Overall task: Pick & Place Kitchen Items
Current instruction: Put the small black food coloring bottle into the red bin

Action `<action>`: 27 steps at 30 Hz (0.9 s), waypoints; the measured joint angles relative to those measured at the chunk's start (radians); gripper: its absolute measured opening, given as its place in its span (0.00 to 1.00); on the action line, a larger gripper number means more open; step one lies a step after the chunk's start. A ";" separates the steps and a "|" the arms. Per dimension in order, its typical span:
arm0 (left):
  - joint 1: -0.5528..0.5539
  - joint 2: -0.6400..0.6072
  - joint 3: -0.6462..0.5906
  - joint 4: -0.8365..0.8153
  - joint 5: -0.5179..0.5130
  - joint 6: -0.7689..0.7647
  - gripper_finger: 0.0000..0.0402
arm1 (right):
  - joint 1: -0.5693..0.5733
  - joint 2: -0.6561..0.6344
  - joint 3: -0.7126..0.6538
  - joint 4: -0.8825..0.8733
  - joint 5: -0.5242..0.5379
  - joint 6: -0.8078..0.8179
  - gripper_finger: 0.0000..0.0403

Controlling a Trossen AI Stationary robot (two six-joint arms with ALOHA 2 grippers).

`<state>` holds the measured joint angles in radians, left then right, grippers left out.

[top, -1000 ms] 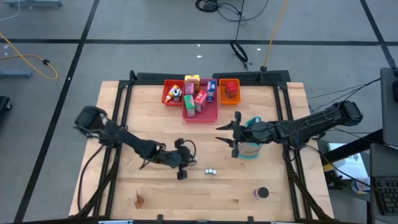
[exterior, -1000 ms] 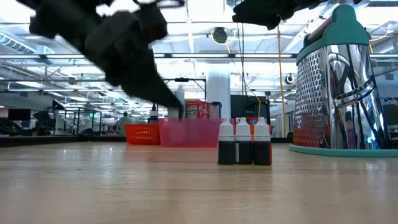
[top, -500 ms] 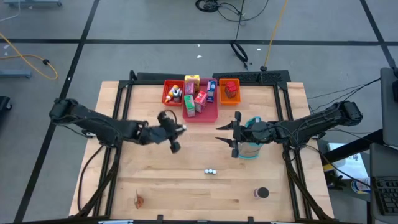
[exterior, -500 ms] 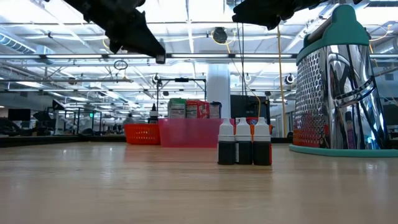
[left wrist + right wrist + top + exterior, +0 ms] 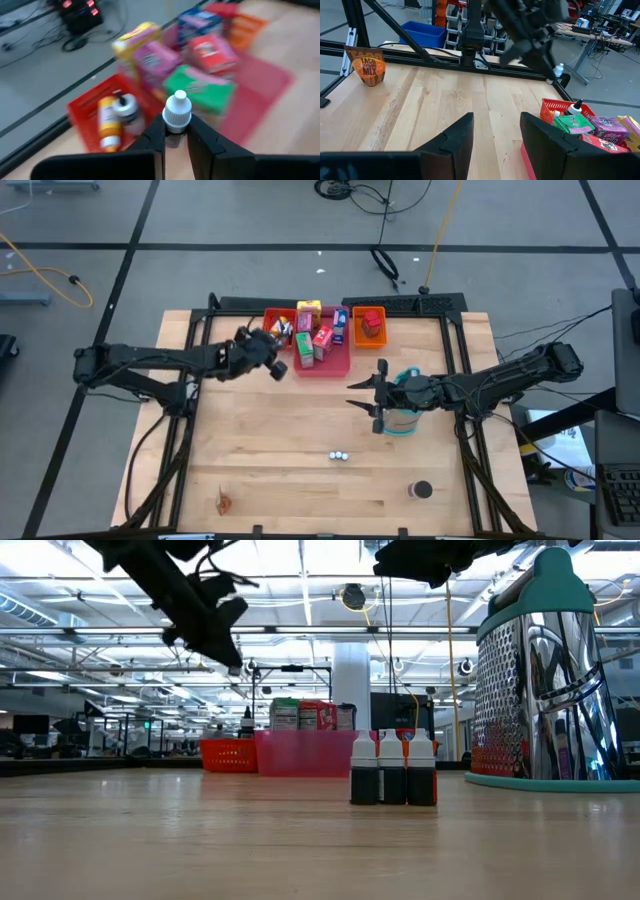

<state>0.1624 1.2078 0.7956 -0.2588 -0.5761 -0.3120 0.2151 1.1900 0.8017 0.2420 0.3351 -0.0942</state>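
Item: tiny bottle (image 5: pixel 176 112), white-capped, clenched upright between my left gripper (image 5: pixel 175 142) jaws, red tray (image 5: pixel 82 117) just beyond them, probably its destination. Right gripper (image 5: pixel 376 398): released, empty, waiting over the teal-and-silver grater (image 5: pixel 402 423).

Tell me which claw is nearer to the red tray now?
The left claw, shut on a small bottle, hangs just beside the red tray. The right claw waits open farther off, near the grater.

Wooden table (image 5: pixel 250 470): trays (image 5: pixel 322 360), grater (image 5: pixel 404 420), bottles (image 5: pixel 340 455), can (image 5: pixel 421 491)
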 joint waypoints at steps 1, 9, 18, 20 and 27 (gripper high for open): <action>0.025 0.000 0.000 -0.007 0.001 0.000 0.11 | 0.000 0.000 0.000 0.000 0.000 0.000 0.39; 0.203 0.005 0.000 -0.006 0.125 0.017 0.10 | 0.000 0.000 0.000 0.000 0.000 0.000 0.39; 0.309 0.012 0.000 -0.005 0.184 0.022 0.12 | 0.000 0.000 0.000 0.000 0.000 -0.004 0.39; 0.327 0.012 0.000 -0.003 0.187 0.022 0.11 | 0.000 0.000 0.000 0.000 0.000 -0.004 0.39; 0.368 0.052 0.001 0.095 0.243 0.026 0.12 | 0.000 0.000 0.000 0.000 0.000 -0.004 0.39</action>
<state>0.5300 1.2594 0.7963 -0.1636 -0.3331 -0.2862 0.2150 1.1900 0.8017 0.2420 0.3353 -0.0986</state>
